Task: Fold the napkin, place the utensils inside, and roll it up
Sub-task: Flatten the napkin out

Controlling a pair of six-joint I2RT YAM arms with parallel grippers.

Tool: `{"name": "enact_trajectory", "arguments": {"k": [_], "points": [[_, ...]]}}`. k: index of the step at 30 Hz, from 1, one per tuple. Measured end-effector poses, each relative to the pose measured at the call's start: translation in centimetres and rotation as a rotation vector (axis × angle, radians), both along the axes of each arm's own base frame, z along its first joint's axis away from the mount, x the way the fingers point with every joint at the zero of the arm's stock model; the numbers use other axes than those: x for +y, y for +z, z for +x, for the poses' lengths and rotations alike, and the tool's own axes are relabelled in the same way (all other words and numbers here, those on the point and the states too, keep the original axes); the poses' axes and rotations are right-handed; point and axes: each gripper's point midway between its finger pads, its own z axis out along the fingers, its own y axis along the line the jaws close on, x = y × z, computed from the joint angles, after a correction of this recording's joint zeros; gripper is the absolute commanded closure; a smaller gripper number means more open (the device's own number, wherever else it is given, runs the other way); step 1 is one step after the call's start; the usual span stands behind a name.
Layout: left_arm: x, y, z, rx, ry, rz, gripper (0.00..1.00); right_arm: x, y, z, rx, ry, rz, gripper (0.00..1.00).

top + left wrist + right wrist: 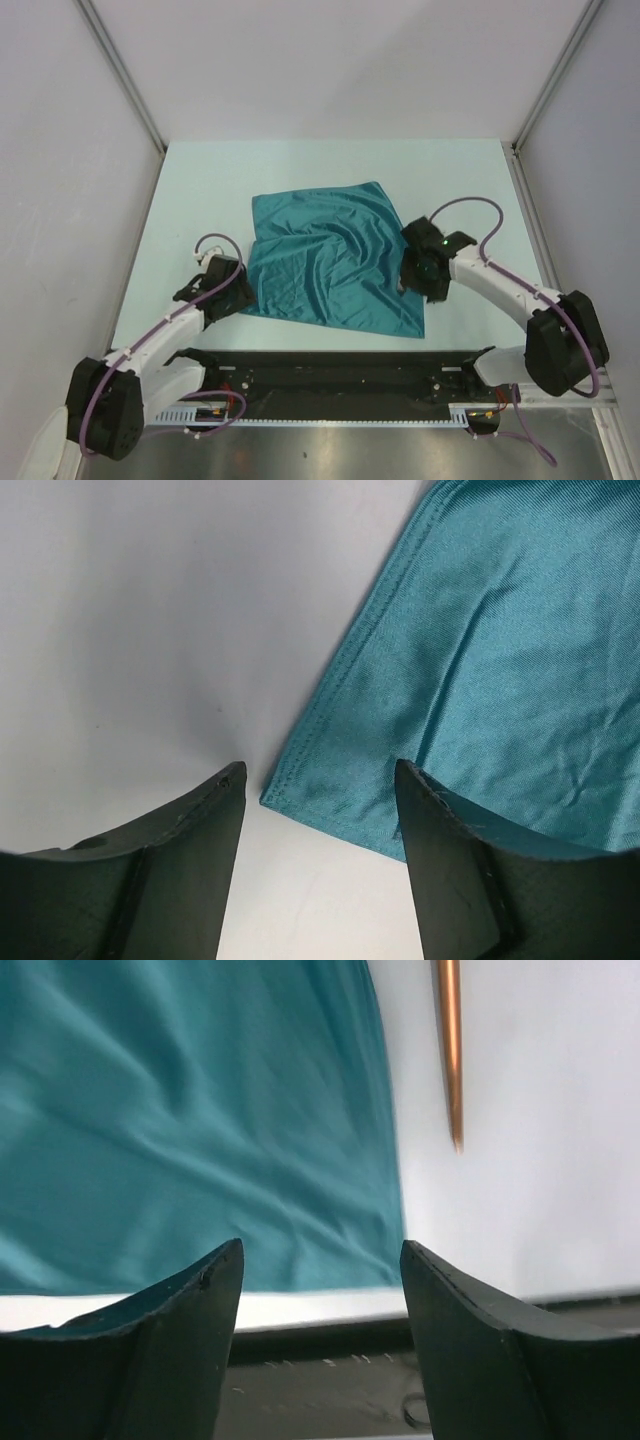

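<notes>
The teal napkin (330, 262) lies spread open and wrinkled on the table. My left gripper (236, 295) is open and empty at the napkin's near-left corner. In the left wrist view that corner (300, 790) lies between my fingers (200, 860). My right gripper (415, 288) is open and empty over the napkin's right edge near its near-right corner (370, 1250). The spoon shows only as a thin copper-coloured handle (450, 1050) lying on the table just right of the napkin. Its bowl is out of view. I cannot see the spoon in the top view.
The pale table (200, 190) is walled in by white panels at the left, back and right. A black rail (330, 375) runs along the table's near edge between the arm bases. It also shows in the right wrist view (320, 1360).
</notes>
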Motion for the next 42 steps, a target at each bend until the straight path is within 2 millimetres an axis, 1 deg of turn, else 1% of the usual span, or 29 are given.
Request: {"name": "enact_trajectory", "arguments": {"k": [1,4,5,6,7,8,9,10,11,12,14,18,22,25,29,32,33,35,36,37,38,39,41,42], "points": [[-0.2,0.0,-0.1,0.001,-0.001,-0.006,0.36,0.1,0.9,1.7,-0.038,-0.01,0.033,0.3],[-0.7,-0.1,-0.2,-0.005,0.004,-0.023,0.51,0.2,3.6,7.1,-0.15,-0.013,0.104,0.3],[-0.7,-0.2,-0.3,-0.009,0.009,-0.025,0.61,0.2,4.5,9.2,-0.19,-0.008,0.116,0.31],[-0.7,-0.2,-0.3,-0.011,0.016,-0.028,0.67,0.3,5.1,10.9,-0.22,0.004,0.125,0.31],[-0.7,-0.3,-0.4,-0.014,0.025,-0.033,0.71,0.5,5.7,13.3,-0.25,0.024,0.138,0.31],[-0.7,-0.4,-0.5,-0.014,0.032,-0.036,0.81,0.8,6.0,15.1,-0.274,0.039,0.15,0.31],[-0.7,-0.4,-0.5,-0.015,0.039,-0.041,0.86,1.0,6.3,17.2,-0.3,0.055,0.163,0.31],[-0.7,-0.5,-0.6,-0.014,0.044,-0.044,0.96,1.4,6.5,19.4,-0.326,0.078,0.177,0.31],[-0.8,-0.5,-0.7,-0.014,0.05,-0.053,1.0,1.7,6.3,21.2,-0.345,0.098,0.19,0.31],[-0.8,-0.6,-0.7,-0.014,0.06,-0.061,1.0,1.9,6.1,22.8,-0.36,0.117,0.201,0.31],[-1.0,-0.5,-0.7,-0.02,0.069,-0.073,1.0,2.0,5.2,25.1,-0.372,0.144,0.219,0.31],[-0.7,-0.4,-1.5,-0.017,0.106,-0.092,1.0,2.5,2.7,29.0,-0.373,0.21,0.258,0.32],[-0.3,-0.2,-3.1,-0.015,0.153,-0.123,1.0,2.6,0.0,31.3,-0.356,0.26,0.271,0.32],[-0.3,0.0,-3.6,-0.022,0.182,-0.152,1.0,2.5,-1.2,32.0,-0.344,0.282,0.288,0.33],[-0.3,0.2,-4.4,-0.016,0.22,-0.181,1.0,2.6,-2.3,32.1,-0.334,0.313,0.319,0.36],[-0.2,0.5,-4.8,-0.025,0.247,-0.204,1.0,3.4,-2.4,32.3,-0.342,0.335,0.365,0.46],[-0.2,0.6,-4.8,-0.029,0.253,-0.211,0.96,3.6,-2.4,32.3,-0.344,0.34,0.379,0.56],[-0.2,0.8,-5.0,-0.034,0.267,-0.223,0.93,4.2,-2.6,32.4,-0.346,0.352,0.415,0.68],[-0.2,0.8,-5.1,-0.029,0.273,-0.226,0.83,4.5,-2.7,32.3,-0.344,0.36,0.427,0.78],[-0.2,0.7,-5.2,-0.022,0.281,-0.227,0.77,4.8,-2.9,32.2,-0.337,0.362,0.443,0.82],[-0.1,0.6,-5.4,-0.014,0.285,-0.225,0.71,5.1,-3.0,32.1,-0.334,0.371,0.453,0.84],[-0.1,0.5,-5.5,-0.007,0.29,-0.224,0.53,5.5,-3.0,32.1,-0.333,0.376,0.461,0.84],[-0.1,0.4,-5.7,0.001,0.296,-0.223,0.37,6.2,-2.7,32.1,-0.336,0.387,0.469,0.85],[0.0,0.5,-5.7,0.003,0.299,-0.222,0.27,6.9,-2.5,32.0,-0.339,0.4,0.472,0.85]]}}
